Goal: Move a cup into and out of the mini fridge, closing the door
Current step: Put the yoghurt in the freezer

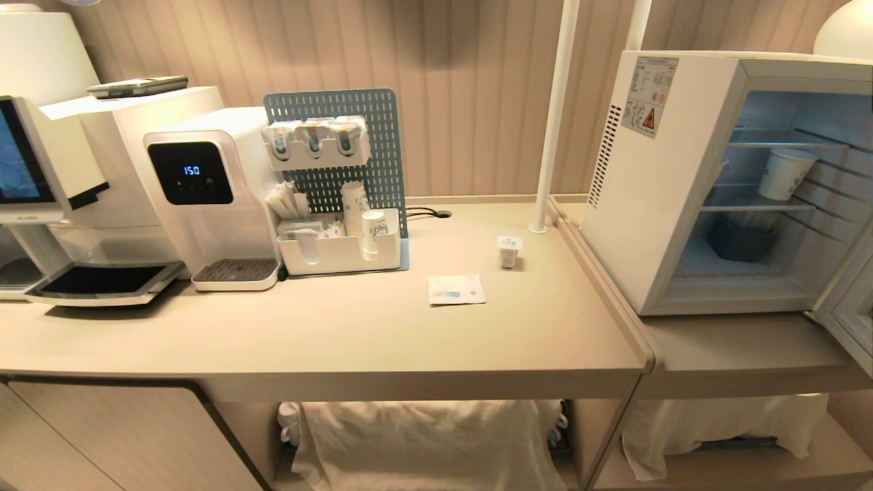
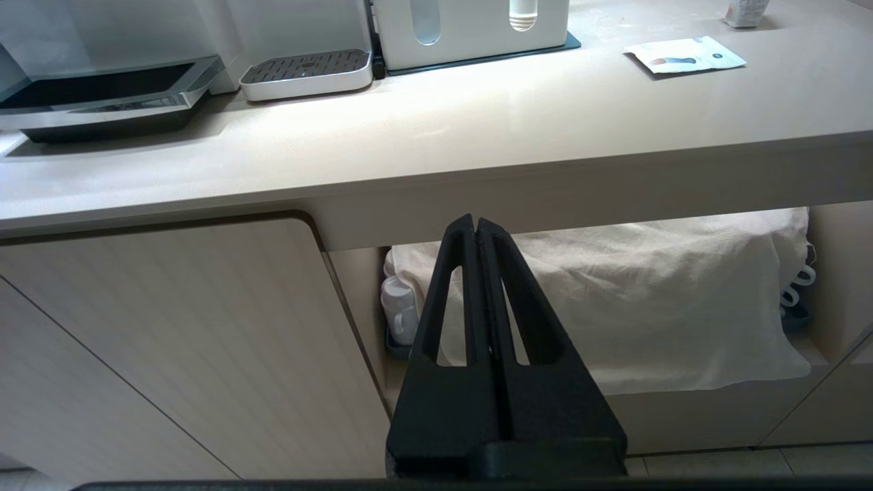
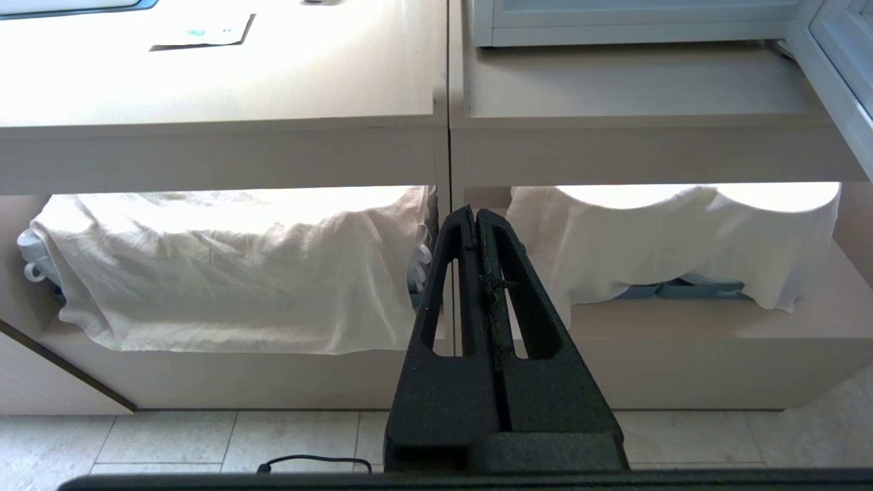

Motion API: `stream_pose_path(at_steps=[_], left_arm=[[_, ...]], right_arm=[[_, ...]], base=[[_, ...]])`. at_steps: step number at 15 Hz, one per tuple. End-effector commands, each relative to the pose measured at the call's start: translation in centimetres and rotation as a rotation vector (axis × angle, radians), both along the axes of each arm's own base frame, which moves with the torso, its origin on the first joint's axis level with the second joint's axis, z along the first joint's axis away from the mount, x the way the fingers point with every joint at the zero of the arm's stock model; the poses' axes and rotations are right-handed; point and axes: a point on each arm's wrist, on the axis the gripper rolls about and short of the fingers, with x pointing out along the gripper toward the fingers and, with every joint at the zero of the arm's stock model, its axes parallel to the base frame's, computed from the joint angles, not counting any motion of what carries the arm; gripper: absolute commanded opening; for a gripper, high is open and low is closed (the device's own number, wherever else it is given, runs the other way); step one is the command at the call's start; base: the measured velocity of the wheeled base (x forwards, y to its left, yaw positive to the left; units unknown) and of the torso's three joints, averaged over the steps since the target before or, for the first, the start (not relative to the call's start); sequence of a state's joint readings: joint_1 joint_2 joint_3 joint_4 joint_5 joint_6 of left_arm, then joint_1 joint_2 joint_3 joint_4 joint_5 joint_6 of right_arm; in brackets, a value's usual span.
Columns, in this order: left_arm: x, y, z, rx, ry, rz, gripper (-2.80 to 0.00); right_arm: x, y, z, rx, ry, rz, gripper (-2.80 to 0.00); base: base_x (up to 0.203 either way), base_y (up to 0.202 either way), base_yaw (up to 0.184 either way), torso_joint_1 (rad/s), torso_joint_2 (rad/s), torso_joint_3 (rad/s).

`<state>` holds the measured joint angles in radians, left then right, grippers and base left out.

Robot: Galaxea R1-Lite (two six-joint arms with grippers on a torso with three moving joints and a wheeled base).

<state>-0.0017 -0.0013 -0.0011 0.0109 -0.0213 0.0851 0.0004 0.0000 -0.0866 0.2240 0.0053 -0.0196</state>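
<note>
The cup (image 1: 509,251), a small squat white tub with a flat lid, stands on the beige counter (image 1: 341,341) left of the mini fridge (image 1: 655,184); its base also shows at the edge of the left wrist view (image 2: 747,12). The fridge stands open, its door (image 1: 849,307) swung out at the right edge. Both arms hang low in front of the counter, out of the head view. My left gripper (image 2: 475,221) is shut and empty below the counter edge. Down there too, my right gripper (image 3: 475,213) is shut and empty.
A taller paper cup (image 1: 786,174) stands on the fridge's wire shelf, a dark tub (image 1: 742,240) below it. A paper card (image 1: 455,289) lies near the cup. A water dispenser (image 1: 204,198), an organiser (image 1: 337,204) and a white pole (image 1: 556,116) stand behind. Cloth-covered shelves (image 3: 225,266) lie under the counter.
</note>
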Motion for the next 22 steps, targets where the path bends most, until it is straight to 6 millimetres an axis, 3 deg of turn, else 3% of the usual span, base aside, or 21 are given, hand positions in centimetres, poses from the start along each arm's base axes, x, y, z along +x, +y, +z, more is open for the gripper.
stream_pose_path(at_steps=[1,8,16,22], left_arm=[[-0.01,0.00,0.00,0.001,0.001,0.000,-2.80],[0.01,0.00,-0.02,-0.001,0.000,0.001,-2.80],[0.02,0.01,-0.02,-0.001,0.002,0.003,-2.80],[0.01,0.01,-0.03,-0.002,0.001,0.003,-2.80]], right_arm=[[0.01,0.00,-0.03,0.000,0.004,0.000,-2.80],[0.01,0.00,-0.02,0.000,0.003,0.000,-2.80],[0.00,0.00,0.01,0.000,0.002,0.000,-2.80],[0.01,0.00,-0.01,-0.002,0.003,0.001,-2.80]], base=[[0.000,0.000,0.000,0.000,0.00,0.000],[0.157,0.000,0.000,-0.001,0.00,0.001],[0.000,0.000,0.000,0.000,0.00,-0.008],[0.000,0.000,0.000,0.004,0.00,-0.172]])
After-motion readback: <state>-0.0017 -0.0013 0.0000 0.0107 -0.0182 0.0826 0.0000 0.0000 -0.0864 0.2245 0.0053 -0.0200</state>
